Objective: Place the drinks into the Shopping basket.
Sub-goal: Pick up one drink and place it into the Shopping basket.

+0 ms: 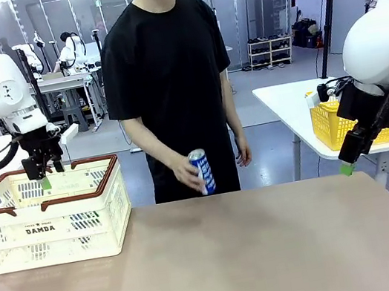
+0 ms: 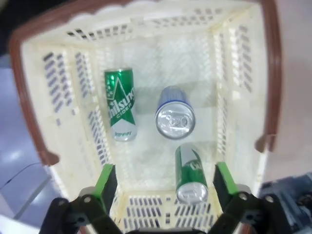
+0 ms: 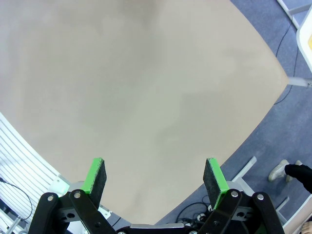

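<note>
Front view: the Shopping basket sits on the desk at its left end, and is the landmark for all positions below. The left tool hangs over the basket's opening, jaws apart and empty. The right tool hangs well to the right of the basket, above the desk's right end, jaws apart and empty. A person stands at the far side, to the right of the basket, with a blue-and-white can held upright in one hand near the desk's far edge.

Left wrist view: three cans are inside the basket: a green can lying on its side, a blue can seen top-on, and a second green can lying nearest the tool.

Step in hand, judged: three drinks are stowed; the hand-held can is the next item. The next move calls for a tool to reach that can, clamp it around the body and carry it over the basket's rim.

Legible text: "DAMDA" on the basket's near wall; the first green can's white lettering reads roughly "milsung cider"
</note>
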`<state>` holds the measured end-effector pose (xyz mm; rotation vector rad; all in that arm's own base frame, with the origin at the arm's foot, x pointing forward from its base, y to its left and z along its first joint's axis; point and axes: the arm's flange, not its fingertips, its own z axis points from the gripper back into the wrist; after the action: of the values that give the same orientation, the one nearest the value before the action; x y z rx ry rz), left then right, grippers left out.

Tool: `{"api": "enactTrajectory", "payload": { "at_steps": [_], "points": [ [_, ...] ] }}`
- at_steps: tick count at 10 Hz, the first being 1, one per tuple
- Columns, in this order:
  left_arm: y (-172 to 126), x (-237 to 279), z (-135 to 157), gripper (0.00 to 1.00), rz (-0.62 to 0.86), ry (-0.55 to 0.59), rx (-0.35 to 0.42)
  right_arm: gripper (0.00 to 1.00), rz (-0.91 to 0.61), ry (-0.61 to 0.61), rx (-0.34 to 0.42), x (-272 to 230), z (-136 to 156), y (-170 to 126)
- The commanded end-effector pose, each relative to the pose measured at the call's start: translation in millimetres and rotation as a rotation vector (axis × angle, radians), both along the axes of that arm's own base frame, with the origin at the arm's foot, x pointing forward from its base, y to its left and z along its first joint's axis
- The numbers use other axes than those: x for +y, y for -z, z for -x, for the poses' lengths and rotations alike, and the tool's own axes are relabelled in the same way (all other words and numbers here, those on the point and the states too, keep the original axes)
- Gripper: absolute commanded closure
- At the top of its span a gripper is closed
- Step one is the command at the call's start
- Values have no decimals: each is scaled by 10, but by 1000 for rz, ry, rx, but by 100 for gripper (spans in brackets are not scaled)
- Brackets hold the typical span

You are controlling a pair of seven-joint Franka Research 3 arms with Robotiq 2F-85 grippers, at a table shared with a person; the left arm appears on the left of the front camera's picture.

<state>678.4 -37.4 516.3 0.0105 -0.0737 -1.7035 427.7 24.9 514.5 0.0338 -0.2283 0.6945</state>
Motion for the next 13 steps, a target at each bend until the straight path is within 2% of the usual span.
{"api": "enactTrajectory", "payload": {
  "at_steps": [1, 3, 4, 6, 7, 8, 11, 13],
  "points": [
    [-344, -25, 335, 0, -71, -10, -17, 0, 4, -15, 0, -27, 9, -9],
    [-486, 82, 763, 0, -67, 12, -11, 0, 4, -15, 0, -27, 9, -9],
    [-465, 124, 1009, 0, -87, 3, 21, 0, 4, -15, 0, -27, 9, -9],
    [-246, 187, 1609, 0, -59, 46, 52, 0, 4, -15, 0, -27, 9, -9],
    [-74, 218, 1845, 0, -62, 44, 61, 0, 4, -15, 0, -27, 9, -9],
    [103, 229, 2036, 0, -26, 90, 57, 0, 4, -15, 0, -27, 9, -9],
    [473, 300, 2349, 0, 18, 142, 33, 0, 4, -15, 0, -27, 9, -9],
    [580, 327, 2331, 0, 14, 172, 36, 0, 4, -15, 0, -27, 9, -9]
  ]
}}
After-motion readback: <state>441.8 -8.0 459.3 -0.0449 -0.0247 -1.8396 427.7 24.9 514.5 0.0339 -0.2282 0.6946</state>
